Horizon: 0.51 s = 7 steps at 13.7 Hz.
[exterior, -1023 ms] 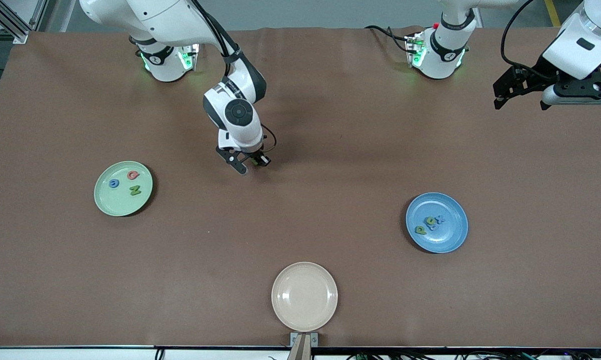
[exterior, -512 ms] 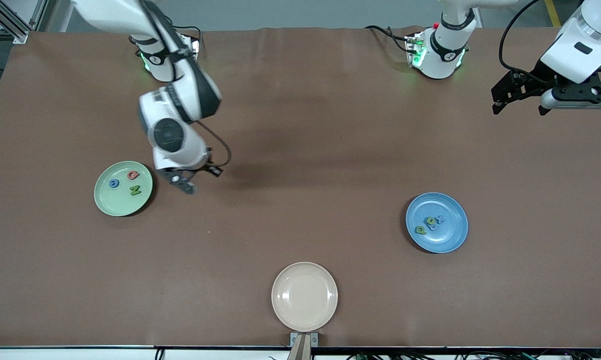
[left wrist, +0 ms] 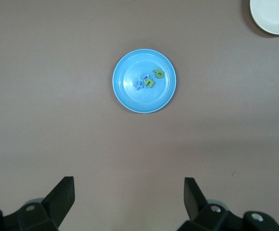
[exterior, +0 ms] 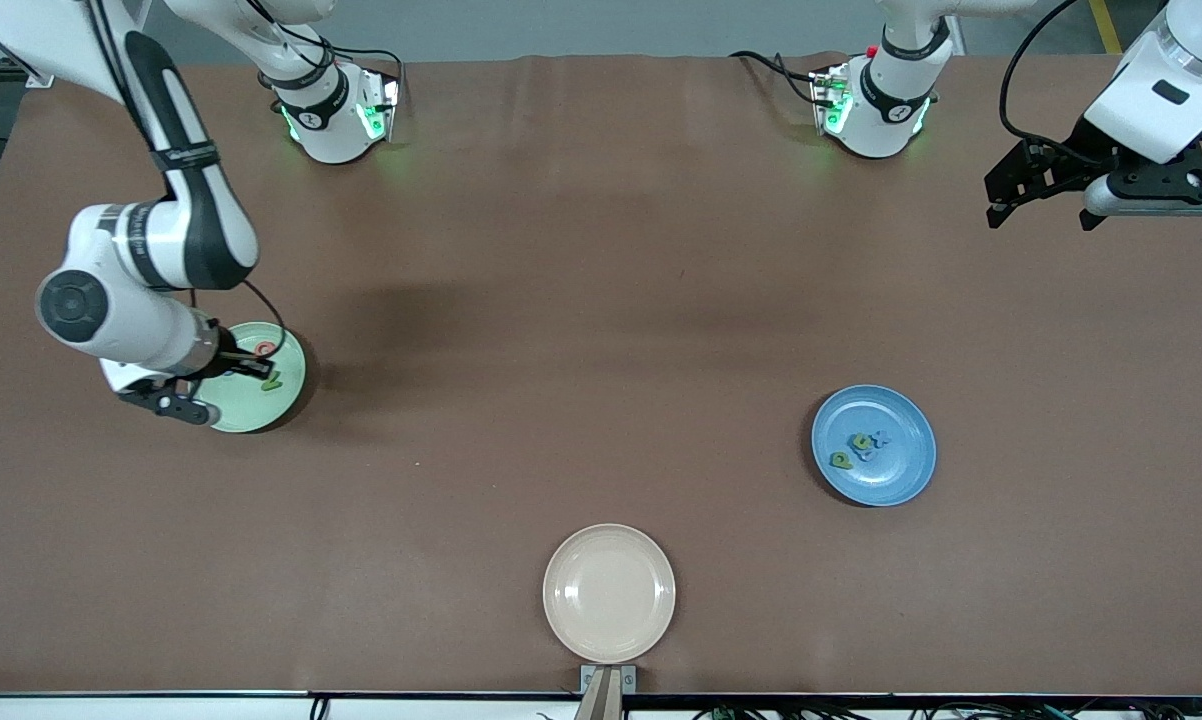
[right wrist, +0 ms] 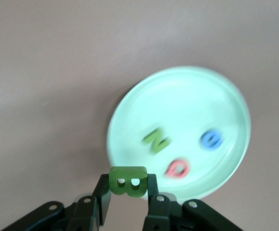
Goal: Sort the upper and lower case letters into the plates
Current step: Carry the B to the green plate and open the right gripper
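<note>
Carried from mid-table, a green B is pinched by its narrow edges in the right gripper over the pale green plate; light, rigid, slippery. Farther off, the left gripper waits wide open, empty, above the blue plate

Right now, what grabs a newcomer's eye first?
The right end effector, shut on a green letter B, hangs over the edge of the pale green plate, which holds three letters. The left end effector waits open, high over the left arm's end of the table, above the blue plate.
</note>
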Motion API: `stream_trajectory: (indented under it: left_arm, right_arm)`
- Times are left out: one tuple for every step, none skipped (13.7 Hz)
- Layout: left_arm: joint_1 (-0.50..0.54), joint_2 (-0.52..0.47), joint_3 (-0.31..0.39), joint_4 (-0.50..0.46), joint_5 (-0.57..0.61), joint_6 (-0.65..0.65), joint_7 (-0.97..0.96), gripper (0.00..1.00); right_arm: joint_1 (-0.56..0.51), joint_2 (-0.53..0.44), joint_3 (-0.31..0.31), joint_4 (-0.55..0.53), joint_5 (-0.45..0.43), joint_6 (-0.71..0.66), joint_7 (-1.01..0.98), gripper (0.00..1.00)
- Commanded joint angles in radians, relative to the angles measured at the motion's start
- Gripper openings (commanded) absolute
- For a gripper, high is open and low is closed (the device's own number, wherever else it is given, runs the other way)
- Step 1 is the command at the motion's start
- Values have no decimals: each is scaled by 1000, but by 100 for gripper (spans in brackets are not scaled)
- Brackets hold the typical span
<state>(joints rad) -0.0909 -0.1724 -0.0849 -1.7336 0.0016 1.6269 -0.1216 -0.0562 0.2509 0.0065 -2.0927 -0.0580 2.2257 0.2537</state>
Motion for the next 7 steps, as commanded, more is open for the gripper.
stream_trajectory:
  left_arm:
    - [3,-2,1,11,-6,-10,8,100]
    - [2,-1,1,11,-6,-10,10,100]
    - [-1,1,1,12,-6,-10,10,100]
    - [-1,1,1,11,-6,-10,8,100]
    - [-1,2,1,11,-6,-10,8,100]
    - [-1,4,1,11,-5,-10,8,100]
    - [0,4,1,11,-2,-10,8,100]
  right_arm:
    - [-95,30,26,-59,-13,138,-149,19]
    - [-115,50,26,-72,-13,175,-180,19]
    - [-123,65,26,-79,-13,205,-185,19]
    - [-129,82,26,-85,-13,232,-185,19]
    - [-136,94,26,-87,-13,252,-186,20]
    - [-139,108,26,-92,-13,274,-186,20]
    - [-139,119,26,-104,-13,304,-186,20]
